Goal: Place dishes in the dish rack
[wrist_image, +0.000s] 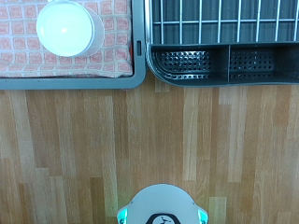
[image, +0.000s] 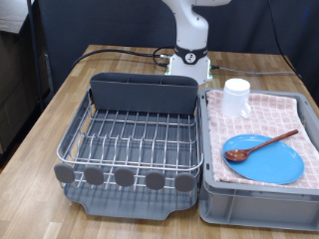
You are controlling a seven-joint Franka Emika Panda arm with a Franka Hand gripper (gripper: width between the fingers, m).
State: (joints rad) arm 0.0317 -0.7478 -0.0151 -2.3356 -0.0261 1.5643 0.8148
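Exterior view: pincer out of frame, only the white arm base (image: pixel 187 45) visible at the back of the wooden surface (image: pixel 60 110). Dish rack (image: pixel 130 139) sitting empty, wire grid bare, grey caddy (image: pixel 143 93) at its far end, round knobs (image: pixel 125 177) along the near edge. All dishes in the grey crate (image: pixel 261 194) on pink checkered cloth (image: pixel 274 115): white mug (image: pixel 236 97) in the far corner, blue plate (image: pixel 265 158) nearer, wooden spoon (image: pixel 261 146) lying across the plate. Nothing racked yet.

Risks, judged: spoon resting on the plate, so grabbing the plate first likely to tip or fling the spoon. Flat plate on soft cloth, hard to get a finger under the rim; slip probable. Crate wall close to the mug, finger clash possible on approach.

Wrist view: looking straight down from high up. No fingers in frame, so opening width impossible to tell; nothing seen held or touched. Mug (wrist_image: pixel 69 28), upside down, well below and off to one side on the cloth (wrist_image: pixel 112 51). Caddy compartments (wrist_image: pixel 220 61) and rack wires (wrist_image: pixel 224 19) off to the other side, bare wood (wrist_image: pixel 149 131) directly beneath. White rounded robot part (wrist_image: pixel 163 207) at the frame edge.
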